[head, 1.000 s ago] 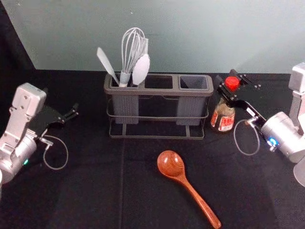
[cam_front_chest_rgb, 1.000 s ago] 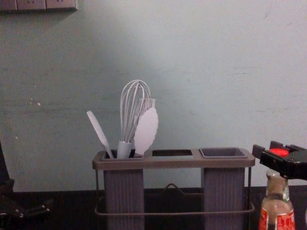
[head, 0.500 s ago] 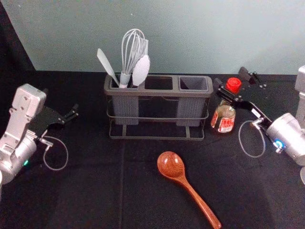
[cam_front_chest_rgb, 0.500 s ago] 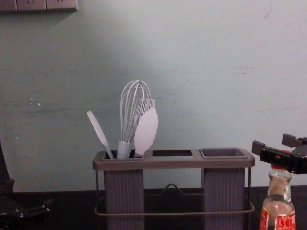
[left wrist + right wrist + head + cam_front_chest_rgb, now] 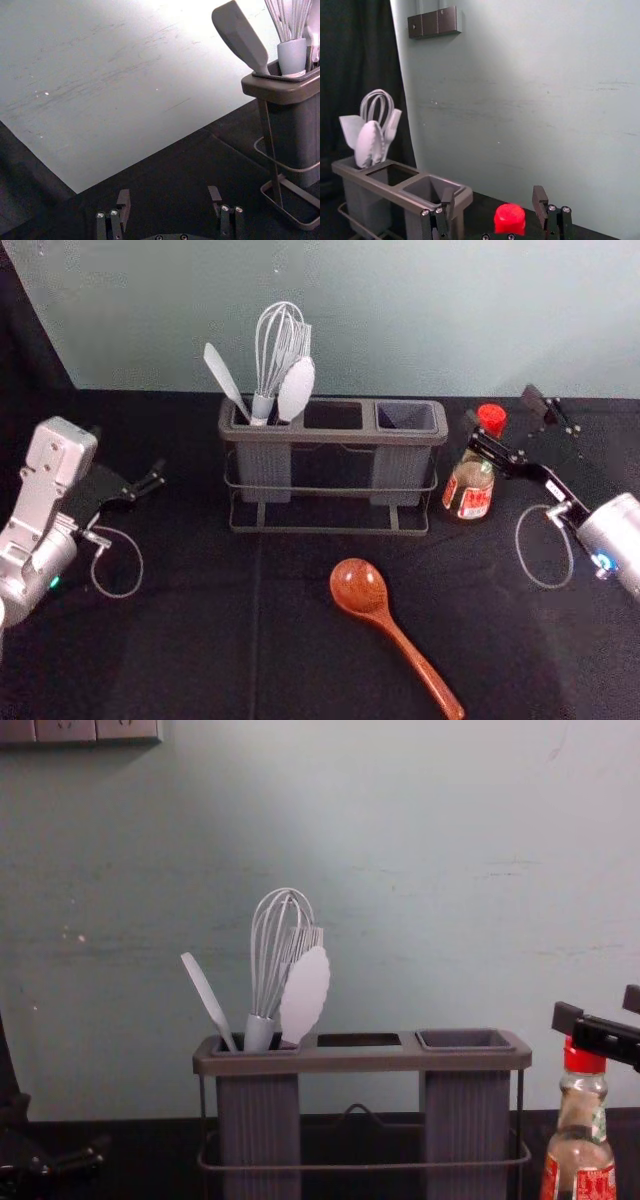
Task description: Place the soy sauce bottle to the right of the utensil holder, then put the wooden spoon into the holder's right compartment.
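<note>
Right gripper (image 5: 501, 410) backed off rightward, jaws spread, one side still near the cap (image 5: 491, 418). Soy sauce bottle (image 5: 470, 490) upright toward table's (image 5: 190, 640) back edge, right of utensil holder (image 5: 340, 434). Looks placed; base contact hard to confirm. Wooden spoon (image 5: 358, 586) next. Left gripper (image 5: 168, 194) parked left, spread.

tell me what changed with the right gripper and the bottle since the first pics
The right gripper has spread its fingers, letting go of the bottle, and has shifted toward the robot's right. The bottle still stands upright right of the holder. The spoon, holder and left gripper stayed put.
</note>
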`<state>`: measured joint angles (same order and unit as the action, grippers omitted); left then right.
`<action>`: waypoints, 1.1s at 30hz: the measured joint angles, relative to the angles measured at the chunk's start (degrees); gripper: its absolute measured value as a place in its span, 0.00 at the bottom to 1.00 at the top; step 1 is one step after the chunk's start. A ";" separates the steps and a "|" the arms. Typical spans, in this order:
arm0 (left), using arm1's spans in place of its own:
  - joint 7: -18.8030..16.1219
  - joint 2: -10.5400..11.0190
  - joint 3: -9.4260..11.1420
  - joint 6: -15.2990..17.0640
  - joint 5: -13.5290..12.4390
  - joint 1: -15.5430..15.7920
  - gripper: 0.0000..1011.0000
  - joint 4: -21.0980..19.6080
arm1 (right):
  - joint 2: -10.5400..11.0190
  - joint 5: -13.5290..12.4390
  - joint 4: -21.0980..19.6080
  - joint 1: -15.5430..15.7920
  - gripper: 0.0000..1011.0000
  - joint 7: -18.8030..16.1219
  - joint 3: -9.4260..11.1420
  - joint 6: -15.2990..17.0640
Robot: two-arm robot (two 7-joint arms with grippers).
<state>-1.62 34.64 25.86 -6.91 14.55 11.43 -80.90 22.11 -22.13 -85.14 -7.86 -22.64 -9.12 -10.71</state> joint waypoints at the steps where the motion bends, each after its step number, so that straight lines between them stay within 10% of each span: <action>1: 0.00 0.00 0.00 0.00 0.00 0.00 1.00 0.00 | 0.12 0.15 -1.30 1.09 0.99 0.43 0.23 0.10; 23: 0.00 0.00 0.00 0.00 0.00 0.00 1.00 0.00 | -0.91 5.10 -16.06 17.31 0.99 4.93 1.60 -0.48; 33: 0.00 0.00 0.00 0.00 0.00 0.00 1.00 0.00 | -1.51 5.83 -17.58 19.23 0.99 4.99 1.41 -0.75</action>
<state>-1.62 34.65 25.86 -6.91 14.55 11.43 -80.90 20.61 -16.30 -102.71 11.37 -17.65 -7.70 -11.46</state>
